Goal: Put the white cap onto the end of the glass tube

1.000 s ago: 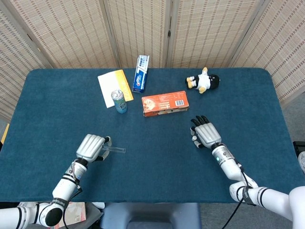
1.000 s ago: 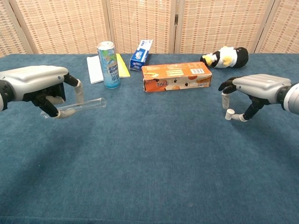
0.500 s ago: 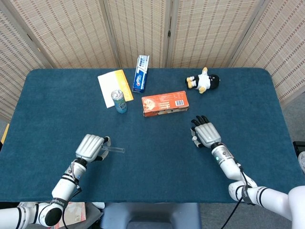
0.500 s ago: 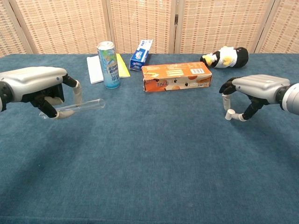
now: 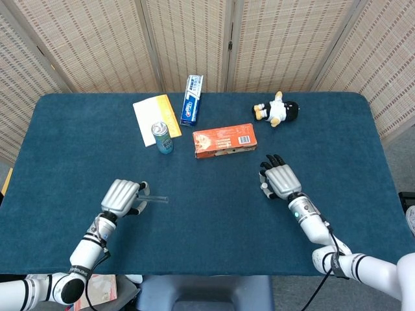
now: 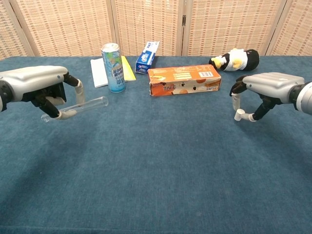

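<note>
- With both hands at about the same height as before, the left hand (image 6: 36, 85) grips the glass tube (image 6: 80, 106) at nine o'clock.
- Right hand (image 6: 265, 90) pinches the white cap (image 6: 238, 115) at three o'clock, well apart, so joining comes next.

Bare blue table (image 6: 161, 161) between the left hand (image 6: 36, 85) and the right hand (image 6: 265, 87), open across the whole near half. Farther back, blocked by an orange box (image 6: 184, 80) at centre, a can (image 6: 112, 60) standing upright to its left, then a notepad (image 5: 155, 116), a toothpaste box (image 5: 191, 91) and a plush penguin (image 6: 235, 59) far right.
</note>
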